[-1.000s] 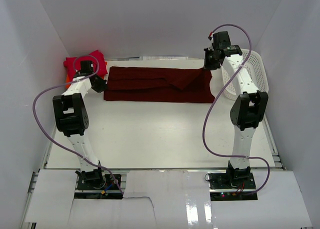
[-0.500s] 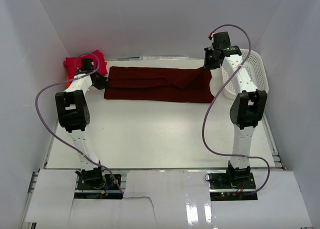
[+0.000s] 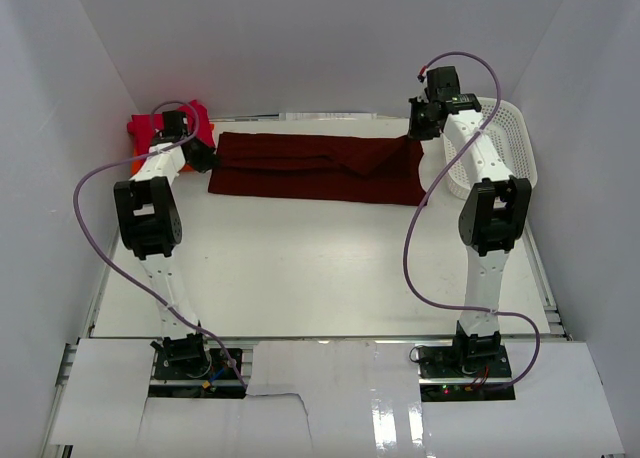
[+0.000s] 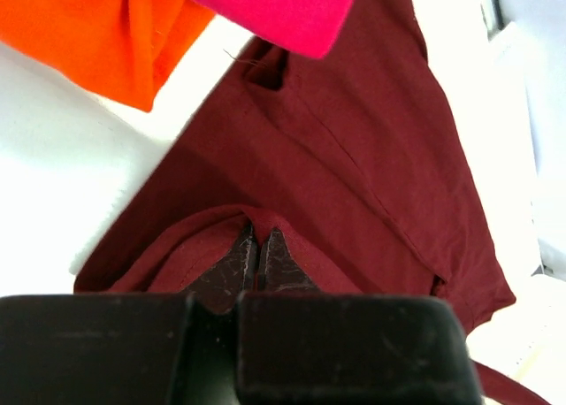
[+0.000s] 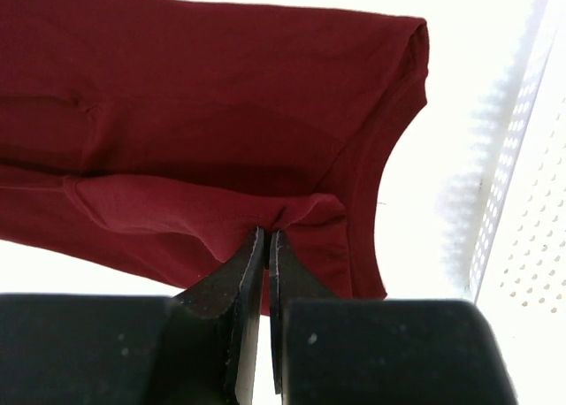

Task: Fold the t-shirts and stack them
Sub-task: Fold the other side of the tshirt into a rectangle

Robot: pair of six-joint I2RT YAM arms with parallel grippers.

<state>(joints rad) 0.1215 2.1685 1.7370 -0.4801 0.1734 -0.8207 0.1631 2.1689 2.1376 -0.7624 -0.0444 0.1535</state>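
The dark maroon t-shirt (image 3: 315, 168) lies folded lengthwise as a long band across the far part of the table. My left gripper (image 3: 203, 160) is shut on its left edge; the left wrist view shows the cloth (image 4: 354, 157) pinched between the closed tips (image 4: 258, 246). My right gripper (image 3: 418, 130) is shut on its right edge, a fold of maroon cloth (image 5: 203, 113) pinched at the tips (image 5: 266, 239). The crimson red t-shirt (image 3: 150, 128) lies folded at the far left on the orange t-shirt (image 4: 97, 34), which shows under it in the left wrist view.
A white plastic mesh basket (image 3: 510, 143) stands at the far right, close behind my right arm; its wall (image 5: 531, 202) also shows in the right wrist view. White walls enclose the table on three sides.
My left gripper has moved a little farther back and right along the maroon shirt's left edge. The right gripper holds its place with the cloth.
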